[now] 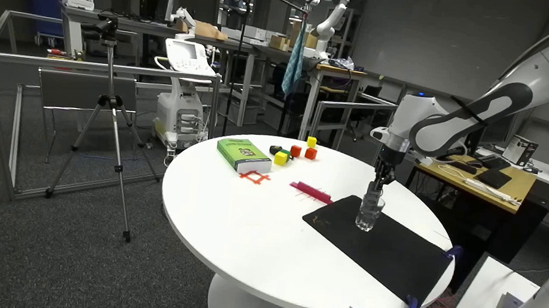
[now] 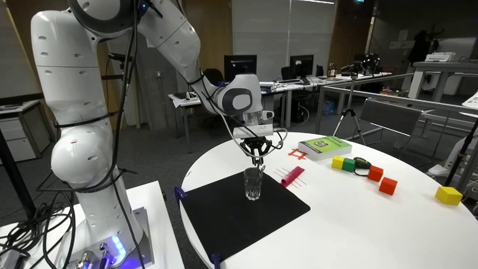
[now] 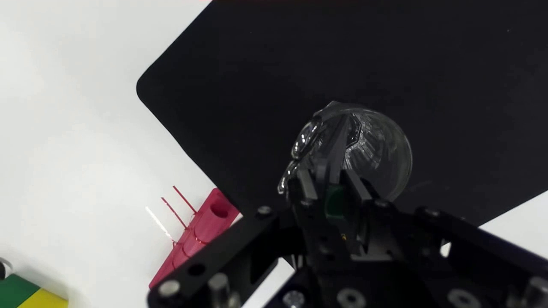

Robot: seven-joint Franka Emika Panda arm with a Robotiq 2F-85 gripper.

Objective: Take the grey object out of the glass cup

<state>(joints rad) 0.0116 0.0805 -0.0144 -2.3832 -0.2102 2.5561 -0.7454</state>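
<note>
Gripper just above glass cup, jaws close together, apparently gripping upper end of grey object. Lower part of grey object inside glass cup; black mat under glass cup. Grasp looks done; removal not yet: grey object must rise clear of rim.

The glass cup is clear, colourless and faceted at the base; I find it upright, mouth up, well in from that edge of the round table nearest me. The grey object is slim, dark and strip-like; my gripper holds it at the glass cup's mouth, lower part inside. Finer detail I cannot make out.
</note>
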